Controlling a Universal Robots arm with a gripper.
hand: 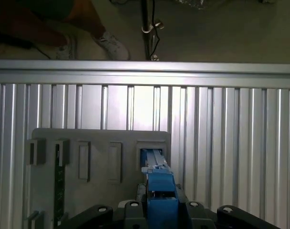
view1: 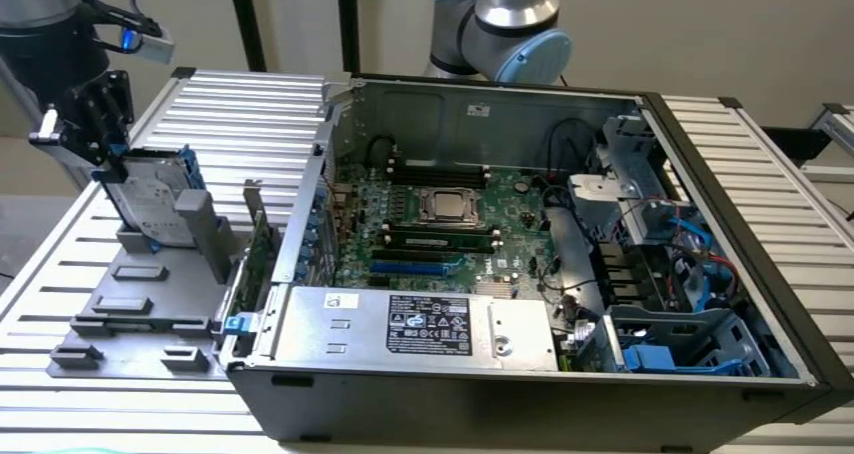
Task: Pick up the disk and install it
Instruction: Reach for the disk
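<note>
The disk (view1: 151,196) stands upright on edge in the grey plastic fixture (view1: 134,309) at the exterior view's left, silver-grey with blue carrier rails. My black gripper (view1: 107,166) has come down onto its top edge from above. In the wrist view the disk's blue rail (hand: 160,183) rises between the two black fingers (hand: 131,210), and my gripper (hand: 161,212) grips it with no gap on either side. The jaws are closed on the disk. The fixture's slotted base (hand: 97,148) lies beyond it.
An open computer case (view1: 467,94) fills the middle and the exterior view's right, with a motherboard, a silver power-supply box (view1: 414,324) and blue drive bays (view1: 667,359). The ribbed aluminium table (view1: 240,94) carries everything. A person's shoe (hand: 111,45) shows beyond the table edge.
</note>
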